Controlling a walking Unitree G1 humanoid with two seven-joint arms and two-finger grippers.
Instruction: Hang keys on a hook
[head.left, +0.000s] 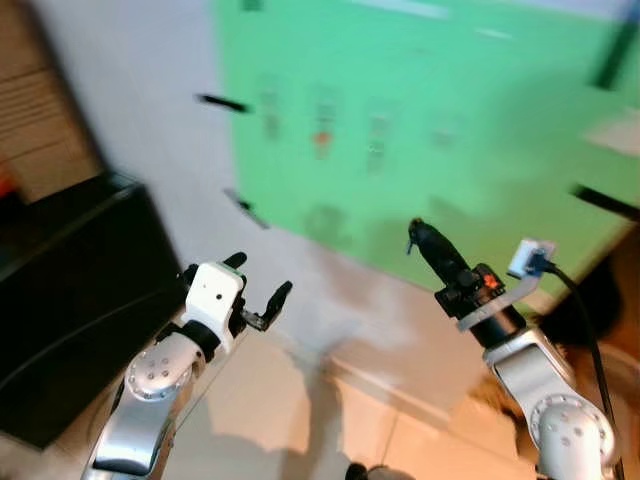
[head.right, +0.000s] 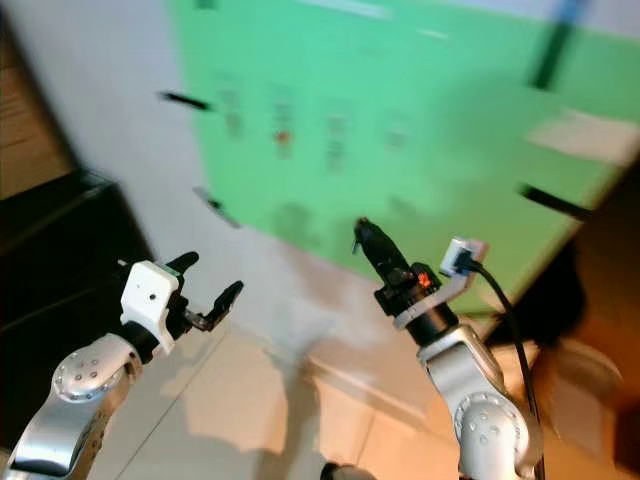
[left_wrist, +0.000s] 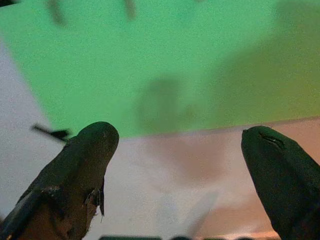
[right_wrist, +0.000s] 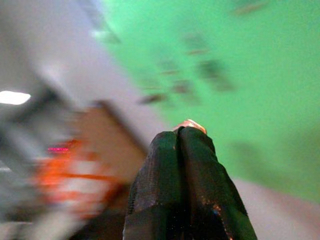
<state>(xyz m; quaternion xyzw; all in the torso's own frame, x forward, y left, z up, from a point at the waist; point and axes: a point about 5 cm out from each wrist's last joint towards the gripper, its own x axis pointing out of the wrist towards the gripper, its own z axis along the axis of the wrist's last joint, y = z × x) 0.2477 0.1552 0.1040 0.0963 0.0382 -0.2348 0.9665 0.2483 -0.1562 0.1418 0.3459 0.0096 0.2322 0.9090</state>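
The left gripper (head.left: 262, 289) is hovering below and to the left of the green board (head.left: 450, 110) with its 2 fingers spread wide and nothing between them, probably kept free as the spare arm. The right gripper (head.left: 418, 236) is reaching up toward the board's lower edge with its fingers pressed together, a small pale sliver (right_wrist: 189, 123) peeking from the tips that may be the keys, likely pinched tight for carrying. The hooks (head.left: 322, 120) are sitting blurred across the board's middle, above both grippers.
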